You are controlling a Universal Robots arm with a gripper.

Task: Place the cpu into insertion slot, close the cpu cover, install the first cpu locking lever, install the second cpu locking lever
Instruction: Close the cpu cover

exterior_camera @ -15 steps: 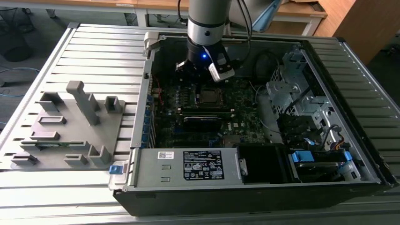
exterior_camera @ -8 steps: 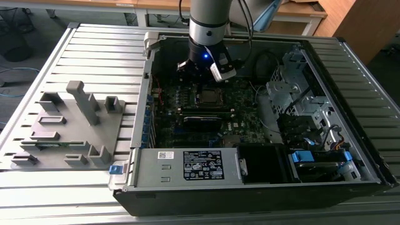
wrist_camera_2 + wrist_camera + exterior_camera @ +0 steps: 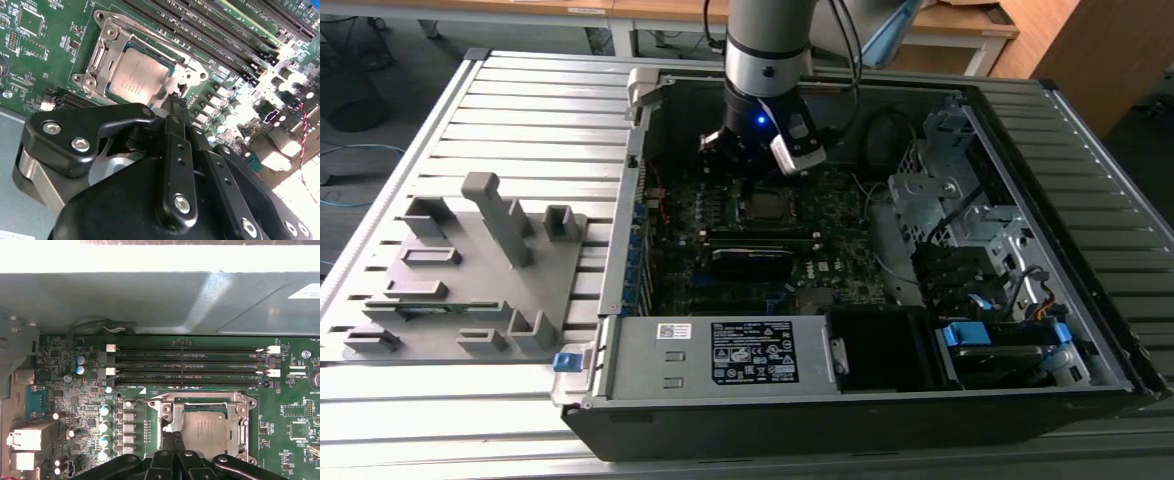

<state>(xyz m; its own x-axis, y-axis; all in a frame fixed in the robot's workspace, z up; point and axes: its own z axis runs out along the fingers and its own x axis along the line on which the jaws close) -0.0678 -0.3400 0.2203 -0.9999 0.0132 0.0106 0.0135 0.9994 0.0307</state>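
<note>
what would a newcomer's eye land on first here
A silver and black robot arm reaches into the open black computer case in the exterior view. In the second wrist view, the small square grey-topped cpu lies framed by the thin silver metal cpu cover on the green circuit board, with the black gripper at its edge.

Arm: the arm (image 3: 767, 45) stands upright and reaches straight down, ending just above the insertion slot (image 3: 770, 206).
Wrist: the wrist (image 3: 758, 118) shows a lit blue light and is vertical over the slot.
Gripper: the gripper (image 3: 175, 102) points down, with its tips at the slot's metal rim in both wrist views.
Fingers: the two slim black fingers (image 3: 167, 442) are pressed together side by side.
</note>
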